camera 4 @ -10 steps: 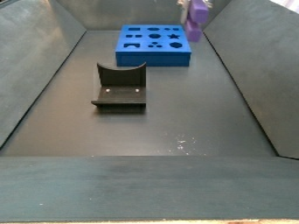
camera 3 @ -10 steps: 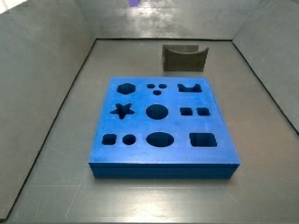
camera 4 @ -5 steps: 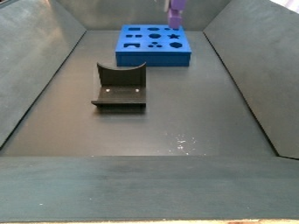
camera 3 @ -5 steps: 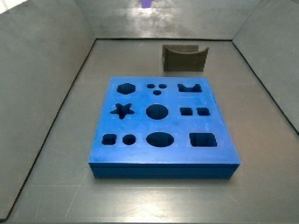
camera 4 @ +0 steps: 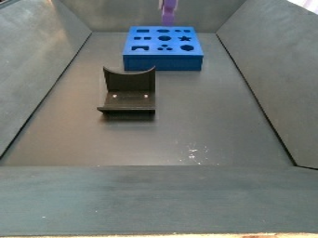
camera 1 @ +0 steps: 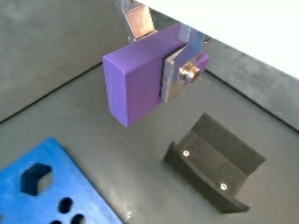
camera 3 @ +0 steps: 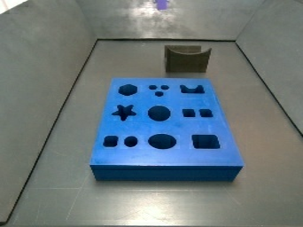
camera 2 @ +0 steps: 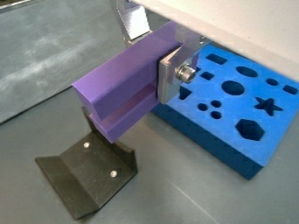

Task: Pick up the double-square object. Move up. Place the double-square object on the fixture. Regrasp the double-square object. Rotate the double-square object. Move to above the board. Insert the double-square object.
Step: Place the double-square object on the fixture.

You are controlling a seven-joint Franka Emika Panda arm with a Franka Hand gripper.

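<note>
Both wrist views show the gripper [camera 1: 176, 63] with its fingers [camera 2: 172, 69] clamped on the double-square object [camera 1: 142, 77], high above the fixture [camera 1: 219, 164] and board [camera 2: 237, 107]. In the side views only the object's purple tip shows, at the top edge [camera 4: 166, 8].

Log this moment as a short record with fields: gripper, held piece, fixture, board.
gripper: high above the floor, shut on the double-square object
double-square object: light purple, clamped between the silver fingers, clear of the floor; only its lower tip shows at the top edge in both side views
fixture: dark, standing on the floor, nothing on it
board: blue, lying flat on the floor, apart from the fixture, visible cutouts all unfilled
</note>
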